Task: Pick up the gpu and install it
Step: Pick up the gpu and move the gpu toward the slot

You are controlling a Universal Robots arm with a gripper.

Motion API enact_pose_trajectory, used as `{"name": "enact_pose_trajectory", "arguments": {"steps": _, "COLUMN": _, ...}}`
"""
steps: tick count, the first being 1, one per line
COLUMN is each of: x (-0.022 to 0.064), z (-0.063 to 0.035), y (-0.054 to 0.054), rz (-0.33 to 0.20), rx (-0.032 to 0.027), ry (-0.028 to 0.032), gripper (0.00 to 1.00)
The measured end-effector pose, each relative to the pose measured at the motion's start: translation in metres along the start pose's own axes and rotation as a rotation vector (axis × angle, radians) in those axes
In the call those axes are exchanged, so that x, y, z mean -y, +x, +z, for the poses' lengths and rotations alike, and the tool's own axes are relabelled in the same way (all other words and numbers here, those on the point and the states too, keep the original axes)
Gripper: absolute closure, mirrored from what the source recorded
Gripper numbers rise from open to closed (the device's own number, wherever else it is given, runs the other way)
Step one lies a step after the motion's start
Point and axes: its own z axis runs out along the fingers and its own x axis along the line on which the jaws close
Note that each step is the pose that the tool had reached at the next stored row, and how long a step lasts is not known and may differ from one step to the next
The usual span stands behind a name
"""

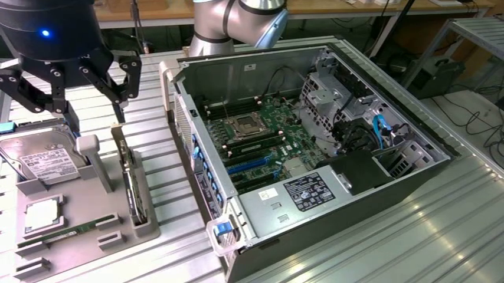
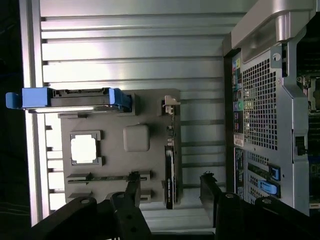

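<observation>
The hand (image 1: 96, 122) hangs wide open and empty above the grey tray (image 1: 82, 209). There the gpu (image 1: 134, 188) stands on edge in a slot along the edge nearest the computer case (image 1: 228, 76). My worry is that an off-centre descent lands a finger on the thin card or the neighbouring post (image 1: 88, 159), tipping or jamming it.
</observation>
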Motion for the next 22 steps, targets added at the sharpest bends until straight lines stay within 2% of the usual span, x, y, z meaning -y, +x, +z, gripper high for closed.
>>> {"name": "enact_pose_trajectory", "arguments": {"steps": 22, "x": 0.0011, "z": 0.0090, "y": 0.0002, "rz": 0.000, "rx": 0.0003, "ry": 0.0004, "gripper": 0.40}}
